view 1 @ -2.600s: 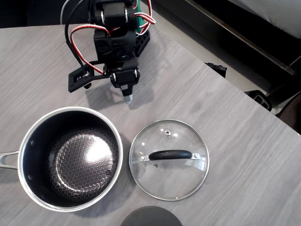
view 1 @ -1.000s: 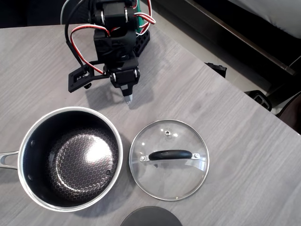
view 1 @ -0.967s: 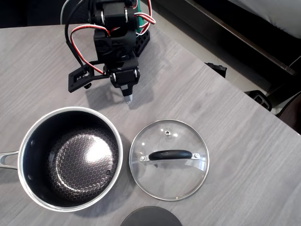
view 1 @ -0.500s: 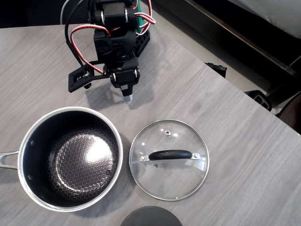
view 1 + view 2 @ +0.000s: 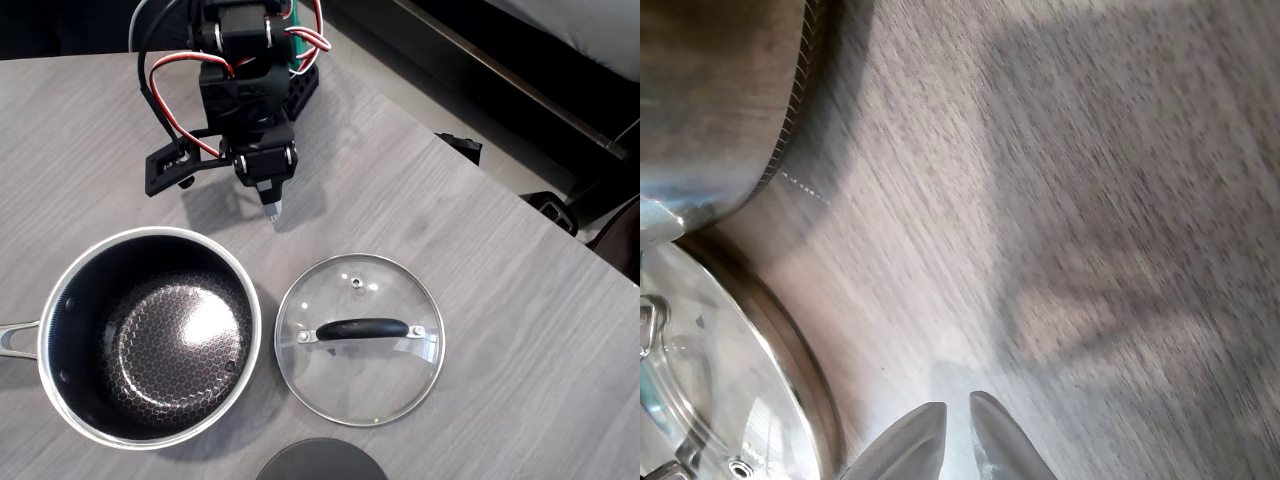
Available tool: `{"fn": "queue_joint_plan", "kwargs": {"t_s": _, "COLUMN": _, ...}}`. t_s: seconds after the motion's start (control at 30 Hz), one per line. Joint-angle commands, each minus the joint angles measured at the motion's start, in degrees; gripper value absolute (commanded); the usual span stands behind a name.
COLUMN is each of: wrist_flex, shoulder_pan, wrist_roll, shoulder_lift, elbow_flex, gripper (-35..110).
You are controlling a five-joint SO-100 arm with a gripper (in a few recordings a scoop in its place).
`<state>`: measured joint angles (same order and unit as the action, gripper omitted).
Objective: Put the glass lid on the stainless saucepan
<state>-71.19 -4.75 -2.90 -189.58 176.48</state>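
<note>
Hovering above bare table (image 5: 420, 180), your gripper (image 5: 272, 208) is nearly closed, empty; glass lid (image 5: 360, 338) lies handle-up beside stainless saucepan (image 5: 150, 335), ready for grasp.

Dark disc (image 5: 320, 460) cut by bottom edge

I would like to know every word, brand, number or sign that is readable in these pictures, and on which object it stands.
None can be read. The glass lid, the stainless saucepan, the table and the gripper carry no legible word, number or logo in the overhead view or the wrist view.
</note>
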Motion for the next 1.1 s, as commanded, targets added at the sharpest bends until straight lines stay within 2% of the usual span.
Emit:
{"fn": "queue_joint_plan", "kwargs": {"t_s": 0.0, "wrist_flex": -0.26, "shoulder_pan": -0.18, "wrist_roll": 0.35, "shoulder_lift": -1.58, "elbow_flex": 0.53, "gripper": 0}}
{"fn": "queue_joint_plan", "kwargs": {"t_s": 0.5, "wrist_flex": -0.26, "shoulder_pan": -3.08, "wrist_roll": -1.14, "shoulder_lift": -1.58, "elbow_flex": 0.53, "gripper": 0}}
{"fn": "queue_joint_plan", "kwargs": {"t_s": 0.63, "wrist_flex": 0.35, "shoulder_pan": 3.96, "wrist_roll": -2.02, "shoulder_lift": -1.58, "elbow_flex": 0.53, "gripper": 0}}
{"fn": "queue_joint_plan", "kwargs": {"t_s": 0.77, "wrist_flex": 3.96, "shoulder_pan": 0.53, "wrist_roll": -3.52, "shoulder_lift": -1.58, "elbow_flex": -1.32, "gripper": 0}}
{"fn": "queue_joint_plan", "kwargs": {"t_s": 0.93, "wrist_flex": -0.18, "shoulder_pan": -8.53, "wrist_roll": -4.13, "shoulder_lift": 0.09, "elbow_flex": -16.26, "gripper": 0}}
{"fn": "queue_joint_plan", "kwargs": {"t_s": 1.0, "wrist_flex": -2.55, "shoulder_pan": -12.66, "wrist_roll": -1.05, "shoulder_lift": 10.28, "elbow_flex": -28.21, "gripper": 0}}
{"fn": "queue_joint_plan", "kwargs": {"t_s": 1.07, "wrist_flex": -6.68, "shoulder_pan": -14.33, "wrist_roll": 3.87, "shoulder_lift": 27.77, "elbow_flex": -44.56, "gripper": 0}}
